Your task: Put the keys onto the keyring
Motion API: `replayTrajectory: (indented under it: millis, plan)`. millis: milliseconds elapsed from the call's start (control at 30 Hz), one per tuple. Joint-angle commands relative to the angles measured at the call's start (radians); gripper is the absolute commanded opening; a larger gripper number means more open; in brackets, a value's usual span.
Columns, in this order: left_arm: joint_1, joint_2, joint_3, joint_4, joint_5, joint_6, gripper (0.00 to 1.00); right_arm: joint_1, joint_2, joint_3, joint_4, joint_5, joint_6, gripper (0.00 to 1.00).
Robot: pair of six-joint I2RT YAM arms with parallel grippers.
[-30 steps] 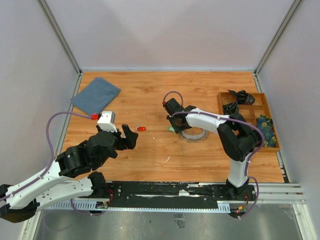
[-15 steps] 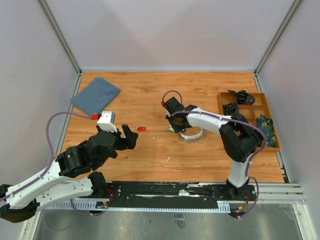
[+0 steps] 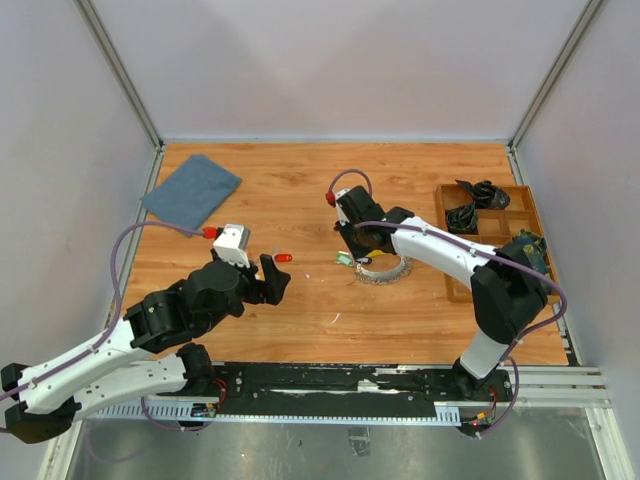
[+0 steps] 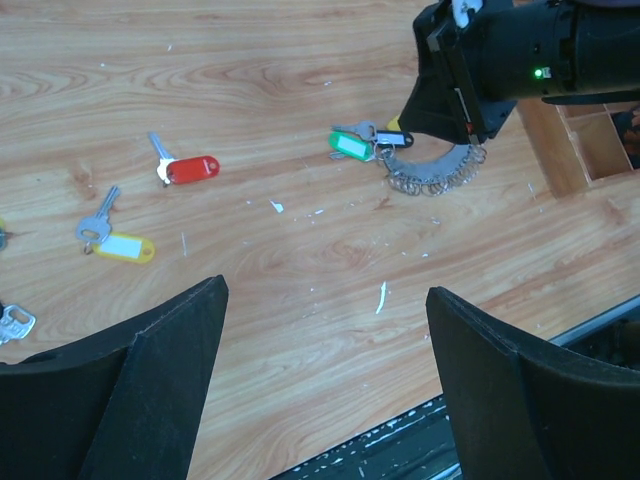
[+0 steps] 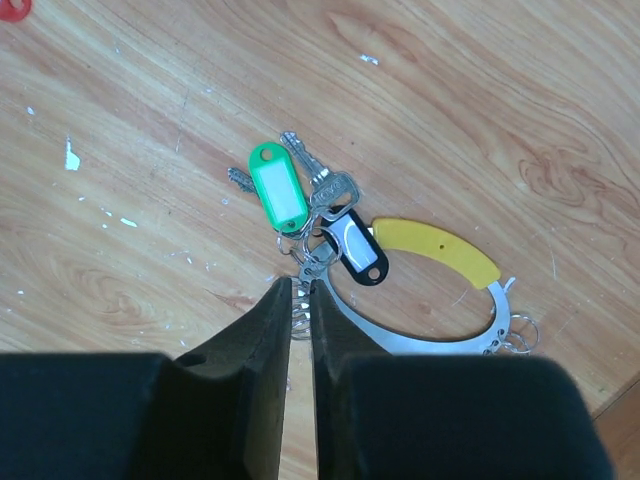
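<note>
Right gripper (image 5: 299, 288) hovers empty above the keyring (image 5: 432, 244).
Its fingers sit narrow in the air; the left gripper (image 4: 325, 290) hangs wide open near a red-tagged key (image 4: 185, 168).

Bright even overhead light, soft shadows, all views sharp.

Top external: fixed high behind the arm bases, tilted down and forward, far enough back to take in the whole table (image 3: 300, 190) and both arms. Left wrist: low, slanting across the boards toward the right arm, middling range, left gripper (image 4: 325, 290) framing the bottom edge. Right wrist: close, near straight down, right gripper (image 5: 300, 290) at bottom centre. All three catch the keyring (image 5: 436, 248) and its green tag (image 4: 350, 145). Top and left wrist also share the red-tagged key (image 3: 284, 258).
</note>
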Motion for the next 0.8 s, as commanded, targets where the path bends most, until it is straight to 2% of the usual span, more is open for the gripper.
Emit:
replayTrajectory:
  millis: [0,267,767]
  plan:
    - [0.008,0.009,-0.008,0.05,0.031,0.02,0.86,0.008,0.046,0.02,-0.074,-0.063,-0.118,0.16]
    - [0.008,0.004,-0.006,0.04,0.03,0.018,0.86,0.002,0.161,0.097,-0.158,-0.104,-0.281,0.25]
    - [0.007,0.011,0.002,0.029,0.022,0.016,0.86,-0.004,0.223,0.162,-0.201,-0.069,-0.329,0.38]
